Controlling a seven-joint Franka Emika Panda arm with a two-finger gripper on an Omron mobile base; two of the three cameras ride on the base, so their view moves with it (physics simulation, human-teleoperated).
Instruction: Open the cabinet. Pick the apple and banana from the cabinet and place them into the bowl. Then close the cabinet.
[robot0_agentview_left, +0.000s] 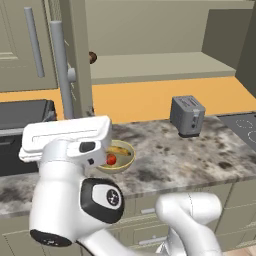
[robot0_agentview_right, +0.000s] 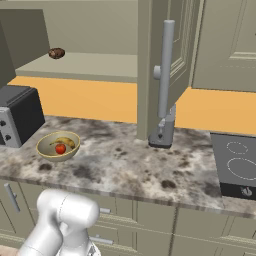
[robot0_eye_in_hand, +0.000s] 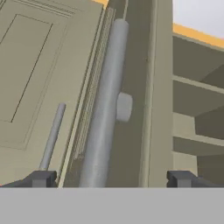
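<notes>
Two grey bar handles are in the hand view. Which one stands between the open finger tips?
The thick handle on the open cabinet door, seen edge-on. It rises between the gripper tips; the thin handle, on the neighbouring panelled door, lies beside the left tip.

Glossy white arm (robot0_agentview_left: 75, 200), dark joints

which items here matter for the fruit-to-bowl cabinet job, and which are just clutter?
Job:
- cabinet, door open, bar handle between the open gripper tips
- apple, in the bowl
- banana, in the bowl
- bowl, on the counter

Clutter:
- toaster
- toaster oven
- brown round object on the cabinet shelf
- cooktop
</notes>
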